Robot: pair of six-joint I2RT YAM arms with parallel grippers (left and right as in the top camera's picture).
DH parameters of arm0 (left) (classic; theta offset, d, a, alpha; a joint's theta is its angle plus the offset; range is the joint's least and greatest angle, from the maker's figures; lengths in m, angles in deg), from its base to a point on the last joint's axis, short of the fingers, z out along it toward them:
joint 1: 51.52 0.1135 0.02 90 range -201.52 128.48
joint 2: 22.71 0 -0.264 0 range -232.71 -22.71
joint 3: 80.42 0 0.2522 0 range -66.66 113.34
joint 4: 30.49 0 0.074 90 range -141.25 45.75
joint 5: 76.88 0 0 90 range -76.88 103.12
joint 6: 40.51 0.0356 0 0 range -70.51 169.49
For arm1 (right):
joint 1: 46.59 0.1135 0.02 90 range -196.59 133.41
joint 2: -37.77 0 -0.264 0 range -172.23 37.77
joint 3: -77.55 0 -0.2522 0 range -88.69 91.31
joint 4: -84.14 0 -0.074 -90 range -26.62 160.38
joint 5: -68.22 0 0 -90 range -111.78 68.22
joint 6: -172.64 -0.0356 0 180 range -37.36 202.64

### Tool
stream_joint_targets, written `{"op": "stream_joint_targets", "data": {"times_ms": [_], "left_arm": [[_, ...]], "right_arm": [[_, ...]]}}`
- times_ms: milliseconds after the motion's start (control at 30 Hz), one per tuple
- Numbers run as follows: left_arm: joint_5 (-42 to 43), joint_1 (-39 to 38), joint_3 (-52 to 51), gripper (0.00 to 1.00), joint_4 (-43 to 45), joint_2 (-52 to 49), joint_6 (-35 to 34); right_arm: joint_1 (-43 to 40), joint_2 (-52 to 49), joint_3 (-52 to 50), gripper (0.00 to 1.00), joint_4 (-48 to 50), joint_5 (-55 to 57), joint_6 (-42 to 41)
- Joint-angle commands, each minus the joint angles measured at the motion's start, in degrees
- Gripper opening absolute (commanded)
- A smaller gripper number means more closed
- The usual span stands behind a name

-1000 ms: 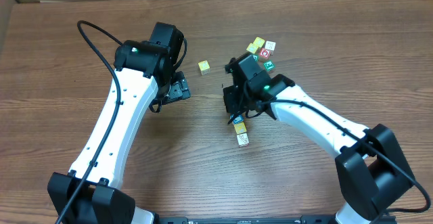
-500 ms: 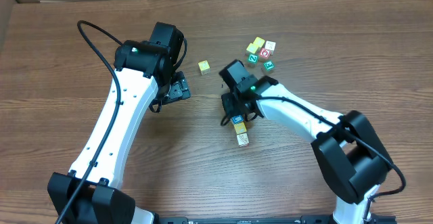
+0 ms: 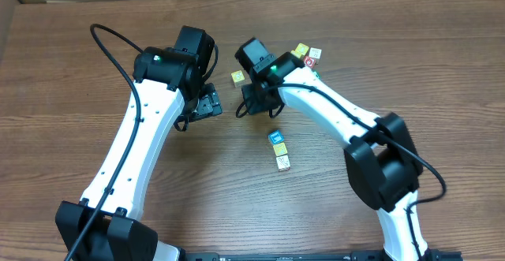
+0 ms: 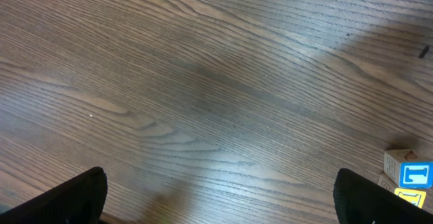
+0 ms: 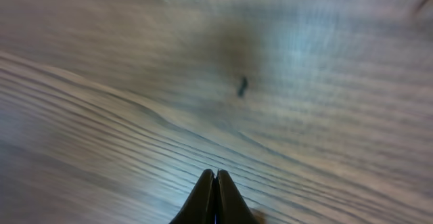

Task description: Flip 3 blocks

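A whitish cube with a teal top face [image 3: 277,138] lies mid-table, and a yellow-and-cream cube [image 3: 283,162] sits just in front of it. In the left wrist view the teal-faced cube [image 4: 414,174] and the yellow cube [image 4: 410,197] show at the right edge. A small yellowish cube [image 3: 237,77] sits farther back. My right gripper [image 3: 247,106] is shut and empty, just in front of that cube; its tips [image 5: 215,175] hover over bare wood. My left gripper [image 3: 208,103] stands open [image 4: 220,178] over bare wood, holding nothing.
Several more cubes, with green and red faces, cluster at the back right [image 3: 308,56]. A black cable [image 3: 110,44] loops off the left arm. The two grippers are close together, side by side.
My right gripper, still shut, has swung from the teal-faced cube back and to the left toward the yellowish cube. The teal-faced cube now lies uncovered. The left arm has not moved.
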Motion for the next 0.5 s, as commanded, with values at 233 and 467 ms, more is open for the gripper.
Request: {"op": "stream_joint_targets", "data": {"times_ms": [233, 467], "left_arm": [[-1.0, -0.3, -0.2, 1.00, 0.1, -0.5, -0.7], [-1.0, -0.3, -0.2, 1.00, 0.1, -0.5, -0.7]], "right_arm": [[-0.5, -2.6, -0.9, 0.04, -5.2, -2.3, -1.7], [-0.7, -2.6, -1.5, 0.04, -8.1, -2.2, -3.1]]}}
